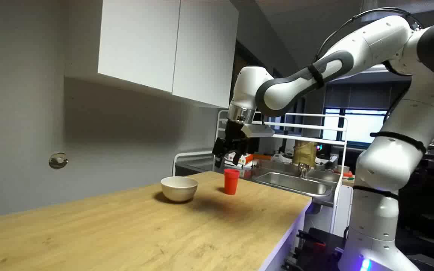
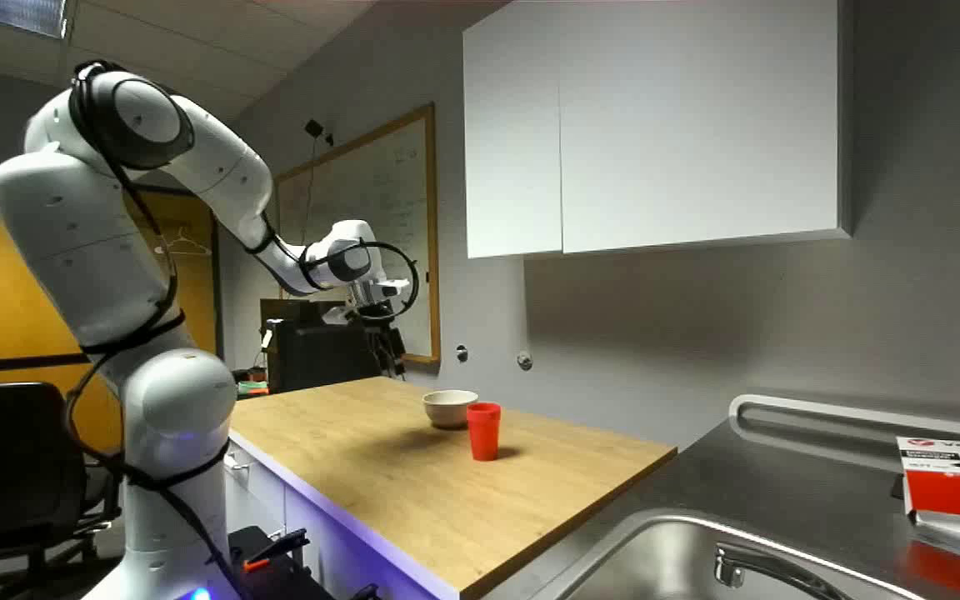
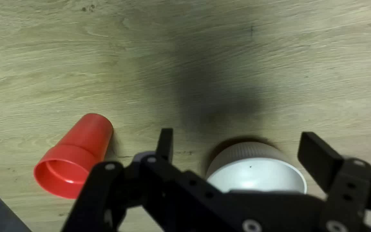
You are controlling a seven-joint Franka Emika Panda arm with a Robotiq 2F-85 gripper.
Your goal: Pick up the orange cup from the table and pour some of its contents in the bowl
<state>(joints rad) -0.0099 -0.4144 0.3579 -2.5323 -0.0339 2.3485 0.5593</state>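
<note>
Your gripper [image 3: 238, 145] is wide, unloaded, higher than the bowl [image 3: 256, 170]. The orange cup [image 3: 76, 153] stands upright near the bowl. Caution: descending uncorrected may strike the bowl; closing off-centre may topple the orange cup.

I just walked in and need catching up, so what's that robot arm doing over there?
The arm has its open gripper above the table, holding nothing. The cup stands upright on the table near the bowl, not touching it. The job is to pick up the cup and pour some of its contents into the bowl, but it isn't gripped yet. What's in the cup, I can't make out.
</note>
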